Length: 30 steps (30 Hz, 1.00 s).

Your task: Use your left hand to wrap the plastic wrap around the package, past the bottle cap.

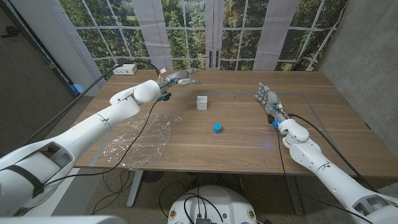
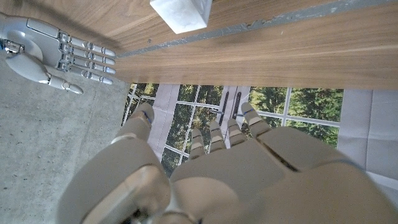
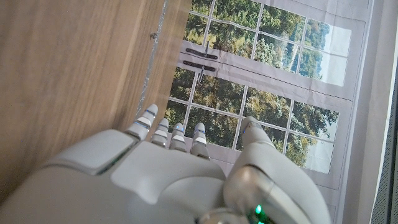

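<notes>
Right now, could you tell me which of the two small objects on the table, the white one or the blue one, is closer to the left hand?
The white package: it sits nearer the left hand than the blue cap, which lies closer to the robot.

A white package (image 1: 202,102), a blue bottle cap (image 1: 217,127) and clear, glossy plastic wrap (image 1: 138,135) are seen on the brown wood-grain table (image 1: 236,143), with pale grey hands.

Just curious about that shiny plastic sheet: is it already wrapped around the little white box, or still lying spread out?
Spread out. The plastic wrap lies crinkled on the table, apart from the package.
</notes>
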{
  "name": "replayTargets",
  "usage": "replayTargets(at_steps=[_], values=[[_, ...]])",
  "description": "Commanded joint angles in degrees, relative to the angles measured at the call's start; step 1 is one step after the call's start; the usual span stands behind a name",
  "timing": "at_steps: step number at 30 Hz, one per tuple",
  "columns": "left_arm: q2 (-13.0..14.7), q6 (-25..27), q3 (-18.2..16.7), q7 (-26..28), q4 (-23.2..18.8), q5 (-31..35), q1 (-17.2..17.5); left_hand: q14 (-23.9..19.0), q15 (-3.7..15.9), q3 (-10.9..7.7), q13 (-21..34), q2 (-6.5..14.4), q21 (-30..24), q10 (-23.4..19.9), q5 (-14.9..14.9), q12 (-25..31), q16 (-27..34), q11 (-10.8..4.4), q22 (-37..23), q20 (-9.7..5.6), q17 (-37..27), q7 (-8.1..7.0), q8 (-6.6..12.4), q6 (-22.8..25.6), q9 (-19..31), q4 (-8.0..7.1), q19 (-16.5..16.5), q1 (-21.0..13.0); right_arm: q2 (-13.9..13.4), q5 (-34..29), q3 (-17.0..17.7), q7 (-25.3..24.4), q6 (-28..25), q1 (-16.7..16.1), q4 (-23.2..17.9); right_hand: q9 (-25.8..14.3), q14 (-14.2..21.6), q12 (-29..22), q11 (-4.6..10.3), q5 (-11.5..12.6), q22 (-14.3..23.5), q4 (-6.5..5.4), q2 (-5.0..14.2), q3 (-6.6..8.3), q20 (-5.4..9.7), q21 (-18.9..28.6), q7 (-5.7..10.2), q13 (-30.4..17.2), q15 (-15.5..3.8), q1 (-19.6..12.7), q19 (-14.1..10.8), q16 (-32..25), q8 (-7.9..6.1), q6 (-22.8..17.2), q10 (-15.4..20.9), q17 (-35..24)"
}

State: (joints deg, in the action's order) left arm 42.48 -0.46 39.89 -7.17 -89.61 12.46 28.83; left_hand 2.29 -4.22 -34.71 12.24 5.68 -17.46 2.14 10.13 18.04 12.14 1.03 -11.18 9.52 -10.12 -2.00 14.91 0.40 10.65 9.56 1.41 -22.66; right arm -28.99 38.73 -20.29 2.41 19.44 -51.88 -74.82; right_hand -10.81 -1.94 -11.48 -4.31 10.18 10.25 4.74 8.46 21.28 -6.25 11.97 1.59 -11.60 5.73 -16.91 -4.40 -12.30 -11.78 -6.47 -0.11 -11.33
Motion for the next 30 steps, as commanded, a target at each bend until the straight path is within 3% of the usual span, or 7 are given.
replayTargets(at_steps=[1, 12, 19, 21, 22, 24, 30], values=[[1.15, 3.86, 2.38, 0.64, -4.40, 11.50, -1.08, -1.63, 0.63, -0.05, -0.11, -0.79, -0.66, -2.47, -0.20, 0.75, 0.36, -0.20, -0.05, 0.24, -0.12, 0.31, 0.68, 2.48, -0.04, 0.84, 1.73, -2.28, -0.25, 0.28, 0.13, 0.19, -0.17, -0.49, -0.20, -0.11, 0.22, -0.40, -0.05, 0.07, 0.31, 0.28, 0.19, 0.21, -0.56, 0.14, -0.53, -0.07, 0.22, -0.56, -0.15, -0.18, -0.78, -1.92, 0.28, -0.34], [0.97, 5.93, 4.18, -7.31, -5.72, 16.08, -4.68, -2.99, 1.34, 2.41, -0.26, -6.68, -0.10, -4.97, 0.22, 0.81, 0.10, -0.67, 0.00, -0.19, -0.25, 0.74, 1.19, 6.26, -0.06, 0.80, 1.80, -4.13, -0.19, 0.76, 0.47, 0.72, 0.49, -0.74, -0.07, -0.14, 0.52, -0.53, -0.09, 0.05, 0.32, 0.22, 0.17, 0.15, -0.68, 0.16, -0.70, -0.07, 0.39, -0.43, -0.19, -0.30, -0.80, -2.45, 0.64, -0.39], [0.31, 8.42, 6.08, -12.83, -6.59, 20.34, -7.25, -3.30, 1.24, 2.80, -0.17, -7.87, 0.08, -7.63, 0.87, 1.38, -0.13, -1.22, -0.03, -0.28, -0.32, 1.19, 1.39, 8.04, 0.02, 0.77, 2.13, -6.57, -0.30, 0.95, 0.62, 0.86, 0.54, -0.90, -0.01, -0.15, 0.76, -0.53, -0.15, 0.04, 0.32, 0.17, 0.16, 0.11, -0.73, 0.17, -0.74, -0.07, 0.39, -0.34, -0.22, -0.40, -0.74, -2.58, 0.69, -0.42], [0.27, 8.39, 6.43, -12.24, -6.69, 21.97, -7.32, -3.40, 1.19, 2.93, -0.10, -8.26, 0.17, -8.37, 1.04, 1.60, -0.14, -1.34, -0.03, -0.24, -0.34, 1.28, 1.36, 8.17, 0.04, 0.81, 2.09, -7.19, -0.21, 0.93, 0.66, 0.74, 0.69, -0.98, 0.06, -0.16, 0.81, -0.54, -0.15, 0.04, 0.32, 0.16, 0.16, 0.10, -0.70, 0.18, -0.72, -0.07, 0.33, -0.32, -0.24, -0.41, -0.73, -2.61, 0.72, -0.43], [-0.01, 9.15, 7.17, -14.91, -6.70, 22.70, -8.40, -3.72, 1.32, 3.03, -0.04, -8.57, 0.19, -8.64, 1.19, 1.64, -0.05, -1.44, -0.03, -0.38, -0.35, 1.33, 1.46, 8.59, 0.06, 0.83, 2.18, -7.71, -0.24, 0.85, 0.65, 0.64, 0.68, -1.00, 0.05, -0.16, 0.81, -0.54, -0.15, 0.04, 0.32, 0.16, 0.16, 0.10, -0.70, 0.17, -0.72, -0.07, 0.34, -0.32, -0.22, -0.41, -0.72, -2.61, 0.72, -0.43], [-0.38, 9.25, 7.27, -15.61, -6.31, 22.82, -8.65, -4.96, 2.18, 3.38, 0.17, -9.45, 0.19, -10.25, 1.67, 2.03, 0.26, -2.24, -0.06, -0.69, -0.41, 1.24, 1.72, 9.93, 0.14, 0.75, 2.66, -9.62, -0.09, 1.19, 0.69, 1.11, 0.83, -0.96, 0.37, -0.16, 0.85, -0.56, -0.20, 0.04, 0.32, 0.15, 0.16, 0.09, -0.72, 0.17, -0.69, -0.07, 0.39, -0.30, -0.22, -0.43, -0.69, -2.61, 0.78, -0.44], [-1.07, 10.34, 8.55, -19.93, -6.06, 24.59, -10.30, -8.84, 4.09, 4.64, 0.53, -11.12, -0.14, -11.77, 2.39, 2.19, 1.38, -2.82, -0.29, -1.99, -0.65, 1.02, 1.63, 11.66, 0.26, 0.22, 4.01, -12.06, 0.00, 1.16, 0.76, 0.80, 0.84, -1.02, 0.41, -0.17, 0.97, -0.61, -0.20, 0.04, 0.32, 0.13, 0.17, 0.08, -0.76, 0.17, -0.72, -0.07, 0.34, -0.26, -0.23, -0.47, -0.61, -2.63, 0.97, -0.46]])
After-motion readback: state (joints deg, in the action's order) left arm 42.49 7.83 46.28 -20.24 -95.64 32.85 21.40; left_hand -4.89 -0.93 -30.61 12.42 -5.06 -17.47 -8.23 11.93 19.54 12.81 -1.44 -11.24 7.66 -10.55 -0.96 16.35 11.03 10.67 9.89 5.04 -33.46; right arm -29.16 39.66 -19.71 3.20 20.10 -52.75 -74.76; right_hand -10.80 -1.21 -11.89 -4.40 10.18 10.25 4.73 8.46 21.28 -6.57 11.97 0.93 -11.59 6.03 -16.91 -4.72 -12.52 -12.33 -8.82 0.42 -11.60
